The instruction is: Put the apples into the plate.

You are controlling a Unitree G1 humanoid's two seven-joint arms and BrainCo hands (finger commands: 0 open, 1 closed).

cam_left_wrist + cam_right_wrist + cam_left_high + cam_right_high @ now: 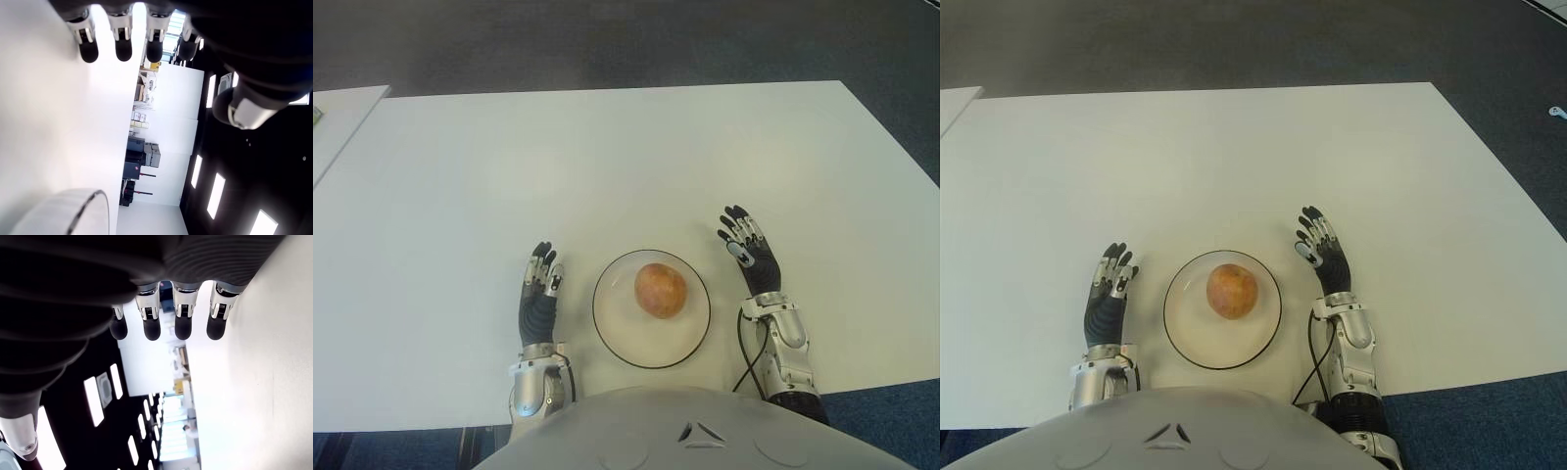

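Apple [660,290]: 1 only, sitting inside the plate [610,328], near its centre, on the white table [607,157]. Left hand [539,295] lying just left of the plate, fingers extended, gripping nothing. Right hand [750,253] showing just right, fingers likewise extended, empty.

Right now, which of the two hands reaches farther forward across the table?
The right hand, on the right of the white black-rimmed plate holding the orange-red apple. Its fingertips lie beyond the plate's far rim; the left hand stops level with it.
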